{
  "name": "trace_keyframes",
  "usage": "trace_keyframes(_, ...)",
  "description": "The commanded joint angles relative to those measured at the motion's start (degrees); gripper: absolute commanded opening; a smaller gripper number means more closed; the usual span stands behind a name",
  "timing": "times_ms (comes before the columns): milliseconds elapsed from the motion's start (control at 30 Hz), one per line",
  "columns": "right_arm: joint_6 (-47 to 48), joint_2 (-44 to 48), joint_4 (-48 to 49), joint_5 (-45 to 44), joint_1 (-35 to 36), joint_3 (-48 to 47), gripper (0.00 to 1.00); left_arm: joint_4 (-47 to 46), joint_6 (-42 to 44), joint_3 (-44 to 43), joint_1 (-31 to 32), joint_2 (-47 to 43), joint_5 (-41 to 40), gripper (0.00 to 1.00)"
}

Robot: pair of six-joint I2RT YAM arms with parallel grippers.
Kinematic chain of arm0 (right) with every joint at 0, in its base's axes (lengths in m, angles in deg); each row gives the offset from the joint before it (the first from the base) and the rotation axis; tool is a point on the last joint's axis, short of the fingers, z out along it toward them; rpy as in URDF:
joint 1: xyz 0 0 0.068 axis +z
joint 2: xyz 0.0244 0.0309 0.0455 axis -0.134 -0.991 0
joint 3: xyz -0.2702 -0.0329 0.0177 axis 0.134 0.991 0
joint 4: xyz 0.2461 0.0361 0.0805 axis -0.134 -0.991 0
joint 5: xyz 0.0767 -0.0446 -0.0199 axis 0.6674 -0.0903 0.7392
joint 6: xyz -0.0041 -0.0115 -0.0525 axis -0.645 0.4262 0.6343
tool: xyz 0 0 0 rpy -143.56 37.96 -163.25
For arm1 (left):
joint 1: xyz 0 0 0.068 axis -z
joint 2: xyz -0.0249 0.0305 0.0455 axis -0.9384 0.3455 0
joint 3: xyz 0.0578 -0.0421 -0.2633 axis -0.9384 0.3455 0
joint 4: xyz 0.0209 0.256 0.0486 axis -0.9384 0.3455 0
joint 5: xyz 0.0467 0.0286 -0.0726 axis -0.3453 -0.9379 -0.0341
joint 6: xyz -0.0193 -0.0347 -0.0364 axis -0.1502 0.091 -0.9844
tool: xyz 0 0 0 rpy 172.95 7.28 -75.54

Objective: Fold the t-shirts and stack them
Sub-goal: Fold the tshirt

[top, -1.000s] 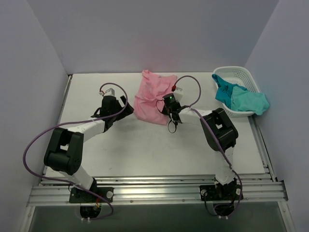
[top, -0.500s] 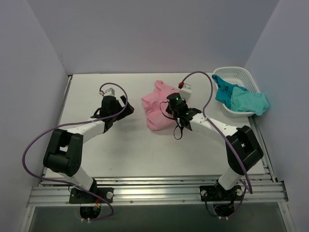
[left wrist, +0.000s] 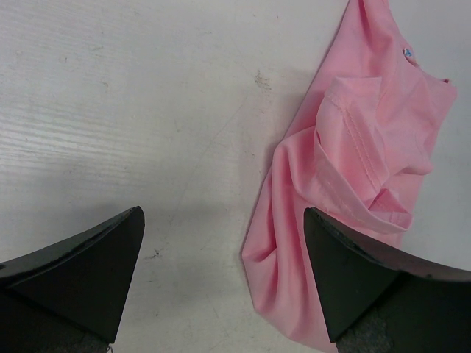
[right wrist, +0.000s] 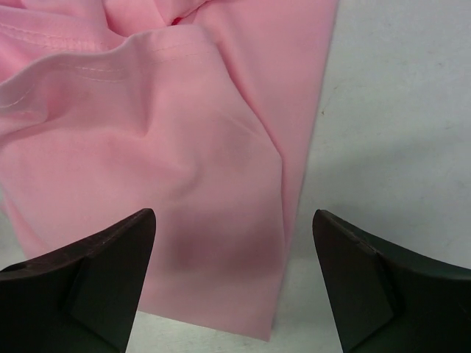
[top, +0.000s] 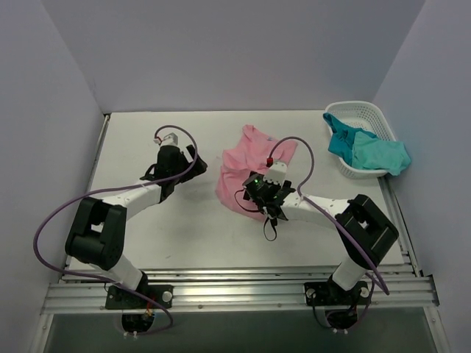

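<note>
- No words, brands or numbers can be read anywhere.
- The tiny neck label (left wrist: 406, 51) on the pink t-shirt (left wrist: 346, 184) is too small to read.

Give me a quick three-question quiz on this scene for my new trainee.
1. True or false: the pink t-shirt lies on the table, outside the white basket.
2. Which one hovers right over the pink t-shirt? A left gripper, B right gripper.
3. Fill in: the right gripper's jaws stand ____.
Key: 1 true; 2 B; 3 open.
</note>
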Motion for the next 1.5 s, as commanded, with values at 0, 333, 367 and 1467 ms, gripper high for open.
trace_keyframes(0,-1.4,-0.2,-1.3,-4.6,-0.5,-3.2,0.84,-1.2,0.4,-2.6,1.0,0.4,-1.1,0.99)
trace_keyframes(333,4.3,-11.4,0.4,-3.2,-7.2,-19.9,0.79,-0.6,1.3,-1.4,2.1,-0.7,-2.5,0.99)
trace_keyframes(367,4.5,-12.9,0.7,-2.3,-8.5,-20.6,0.78,-0.5,1.4,-1.3,2.1,-1.0,-2.7,0.99)
trace_keyframes(1467,3.6,-22.2,5.5,5.3,-7.2,-18.1,0.38,-2.3,1.6,-3.1,2.0,4.6,-2.4,0.99)
